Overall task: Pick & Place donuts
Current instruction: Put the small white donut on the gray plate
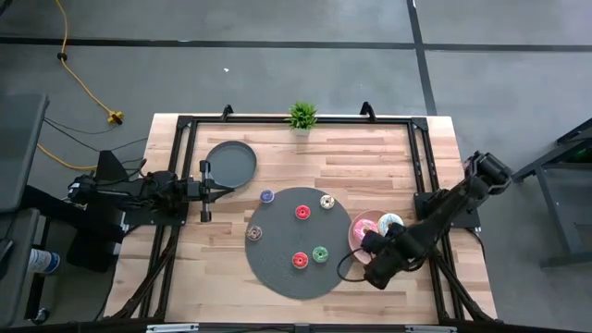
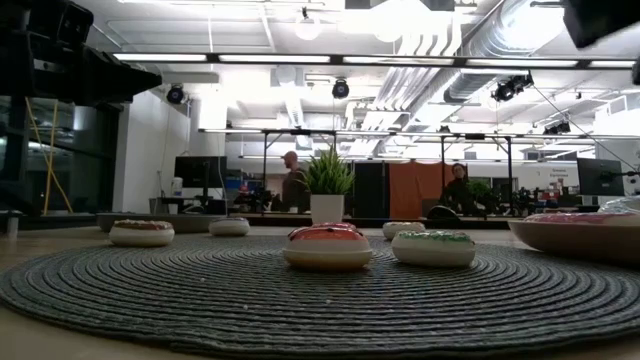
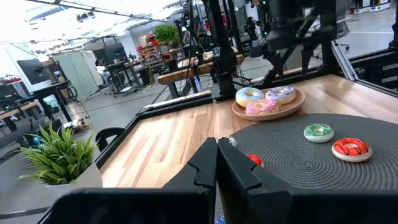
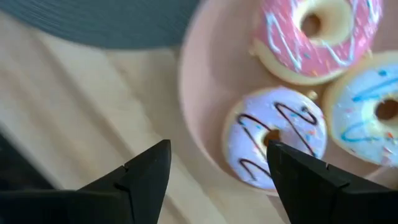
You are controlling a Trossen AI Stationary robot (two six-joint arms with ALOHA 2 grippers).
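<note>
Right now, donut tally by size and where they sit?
Larger donuts on the pink plate: 3: pink, lilac, white
Tiny donuts on the grey mat: 6: two red, green, blue, brown, cream
Total: 9

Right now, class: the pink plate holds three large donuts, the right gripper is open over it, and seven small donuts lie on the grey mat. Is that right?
One detail is wrong: the grey mat carries six small donuts, not seven, as the high view shows. The pink plate does hold three large donuts, and the right gripper is open over it.
</note>
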